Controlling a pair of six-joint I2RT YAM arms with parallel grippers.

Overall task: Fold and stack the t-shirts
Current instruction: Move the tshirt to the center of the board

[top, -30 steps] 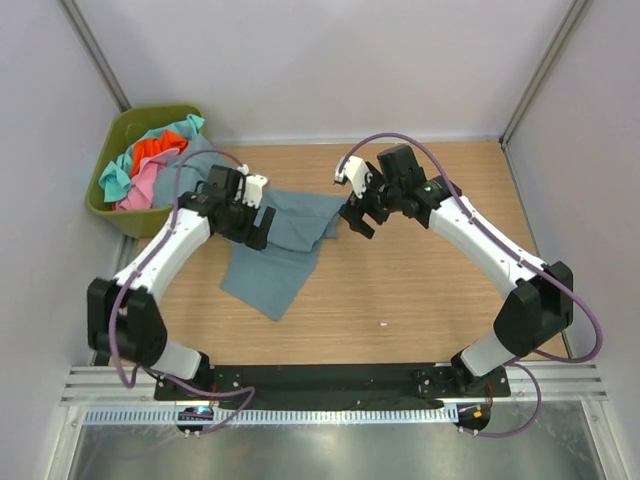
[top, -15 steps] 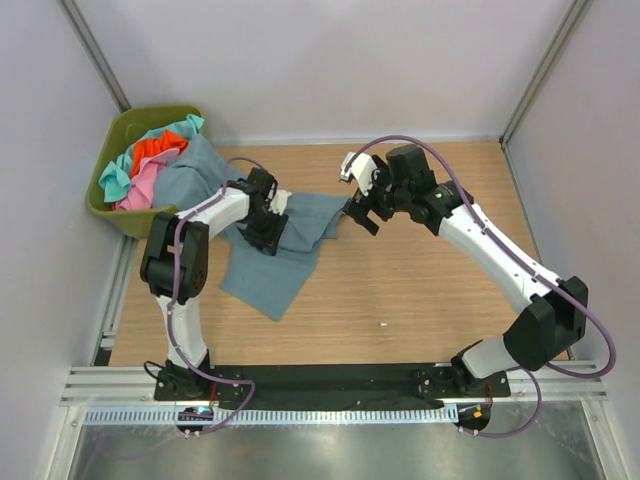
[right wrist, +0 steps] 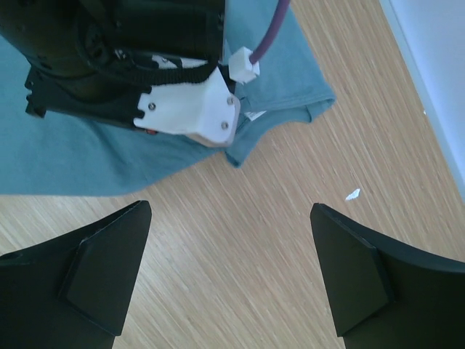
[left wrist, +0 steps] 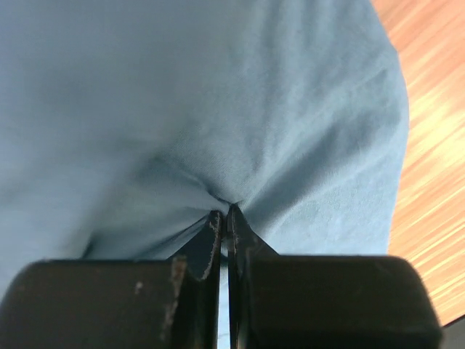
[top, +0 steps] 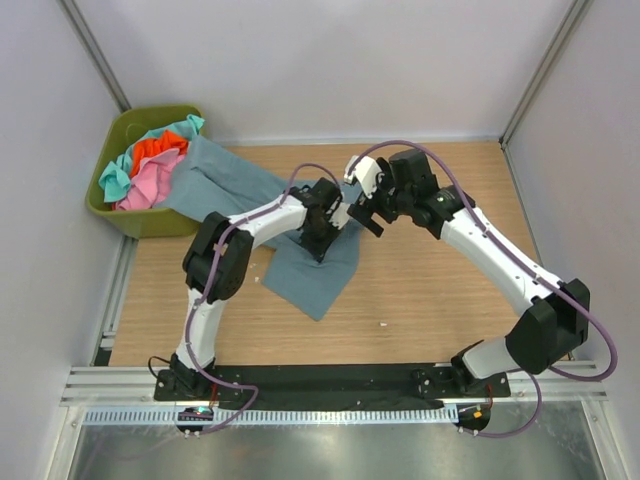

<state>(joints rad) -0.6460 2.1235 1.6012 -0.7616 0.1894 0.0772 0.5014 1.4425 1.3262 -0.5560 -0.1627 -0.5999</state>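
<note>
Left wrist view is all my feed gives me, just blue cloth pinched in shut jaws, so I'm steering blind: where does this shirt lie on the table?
Observer: The slate-blue t-shirt stretches diagonally across the table, its far end draped at the olive bin.
Operator: Where is the other arm?
Observer: The right gripper hangs close beside the left gripper, jaws open, over bare table at the shirt's edge.
Operator: Any more shirts?
Observer: The other t-shirts, pink, orange-red and turquoise, sit bunched in the bin.
</note>
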